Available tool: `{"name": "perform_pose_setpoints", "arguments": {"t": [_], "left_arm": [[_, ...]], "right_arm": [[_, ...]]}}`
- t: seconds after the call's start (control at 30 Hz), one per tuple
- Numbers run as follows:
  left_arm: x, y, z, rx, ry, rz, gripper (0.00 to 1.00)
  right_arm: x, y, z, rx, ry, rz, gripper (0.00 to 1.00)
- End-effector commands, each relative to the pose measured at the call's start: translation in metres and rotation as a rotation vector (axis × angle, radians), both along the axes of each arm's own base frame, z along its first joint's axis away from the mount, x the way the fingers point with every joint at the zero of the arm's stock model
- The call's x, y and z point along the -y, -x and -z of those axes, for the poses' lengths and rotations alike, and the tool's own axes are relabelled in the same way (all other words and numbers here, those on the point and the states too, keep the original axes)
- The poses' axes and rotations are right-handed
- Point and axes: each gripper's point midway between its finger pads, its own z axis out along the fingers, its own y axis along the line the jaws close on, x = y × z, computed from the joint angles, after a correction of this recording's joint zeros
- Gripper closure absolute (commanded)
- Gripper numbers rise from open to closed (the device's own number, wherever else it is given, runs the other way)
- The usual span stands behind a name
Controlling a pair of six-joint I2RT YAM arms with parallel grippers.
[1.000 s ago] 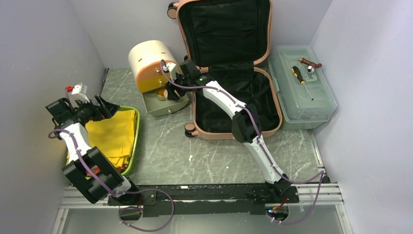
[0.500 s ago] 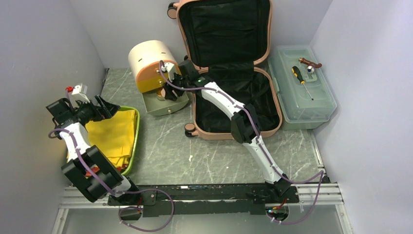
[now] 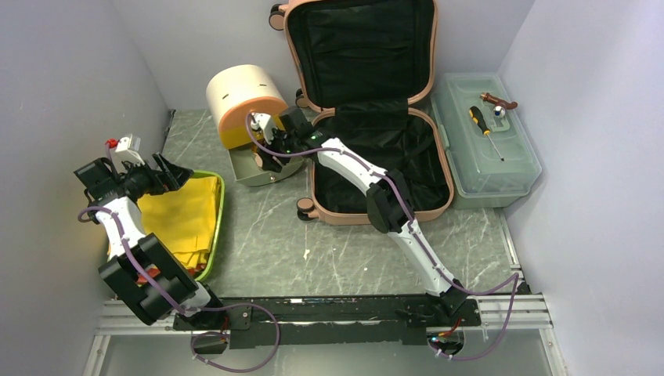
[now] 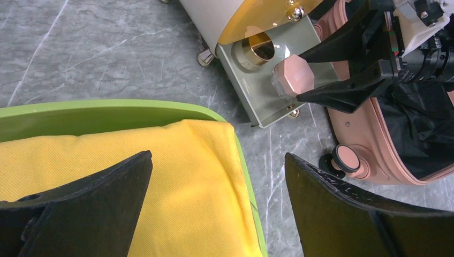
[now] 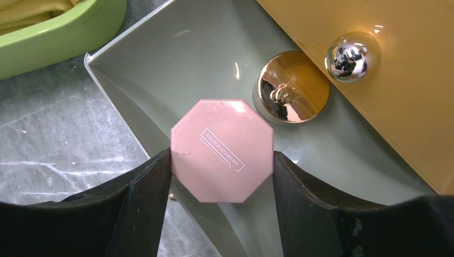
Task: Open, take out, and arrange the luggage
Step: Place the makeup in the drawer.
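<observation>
My right gripper (image 5: 222, 160) is left of the luggage (image 3: 360, 47), which lies open at the back, and still hangs over the grey drawer (image 5: 160, 64), clamped on the pink compact (image 5: 222, 139); stowing comes next, I judge. My left gripper (image 4: 218, 158) gapes, empty

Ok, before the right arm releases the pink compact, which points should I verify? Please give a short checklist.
1. Grip: the right gripper has its fingers on both sides of the pink octagonal compact: ok.
2. Compact above the open grey-green drawer, not the table: ok.
3. Bare drawer floor beside the gold round case: ok.
4. Compact resting on the drawer floor: cannot tell.
5. Other arm: the left gripper is open, apart, above the yellow cloth: ok.
6. Lid of the luggage open: ok.
</observation>
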Motion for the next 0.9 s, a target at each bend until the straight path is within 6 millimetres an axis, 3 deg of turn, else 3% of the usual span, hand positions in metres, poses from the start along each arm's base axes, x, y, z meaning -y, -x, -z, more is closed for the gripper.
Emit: {"name": "perform_pose_setpoints", "arguments": {"t": [0.0, 0.3, 0.37, 0.5, 0.7, 0.87], "left_arm": [[0.001, -0.001, -0.002, 0.024, 0.001, 0.02, 0.01], [0.0, -0.001, -0.001, 0.021, 0.003, 0.019, 0.01], [0.0, -0.001, 0.0, 0.02, 0.003, 0.019, 0.01], [0.0, -0.001, 0.0, 0.018, 0.006, 0.019, 0.01], [0.0, -0.001, -0.001, 0.02, 0.007, 0.019, 0.01], [0.001, -0.001, -0.003, 0.025, 0.005, 0.019, 0.01]], "right_arm": [[-0.007, -0.009, -0.011, 0.09, -0.022, -0.022, 0.57], [-0.007, -0.013, 0.002, 0.124, 0.01, -0.007, 0.51], [-0.007, -0.016, 0.004, 0.133, 0.013, 0.001, 0.46], [-0.007, -0.018, 0.001, 0.148, 0.014, 0.006, 0.27], [-0.006, -0.013, -0.017, 0.163, 0.007, -0.01, 0.15], [-0.002, -0.007, -0.045, 0.178, 0.002, -0.013, 0.11]]}}
